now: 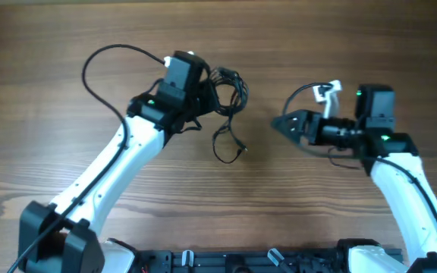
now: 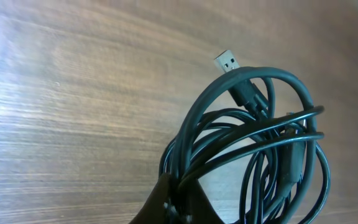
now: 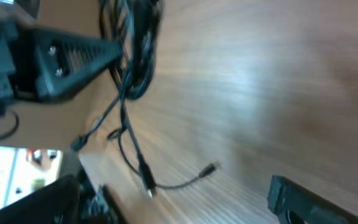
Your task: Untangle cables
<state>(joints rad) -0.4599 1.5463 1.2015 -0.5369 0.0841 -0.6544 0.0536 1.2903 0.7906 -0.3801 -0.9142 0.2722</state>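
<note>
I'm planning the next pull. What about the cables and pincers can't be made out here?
1. How the cables cross: too small overhead, blurred in the right wrist view, cut off by the left wrist view's bottom edge.
2. How many strands the left pincer pinches: the black strands blend with its dark tips; overhead, the arm covers them.

One cable tangle, two arms, one table
</note>
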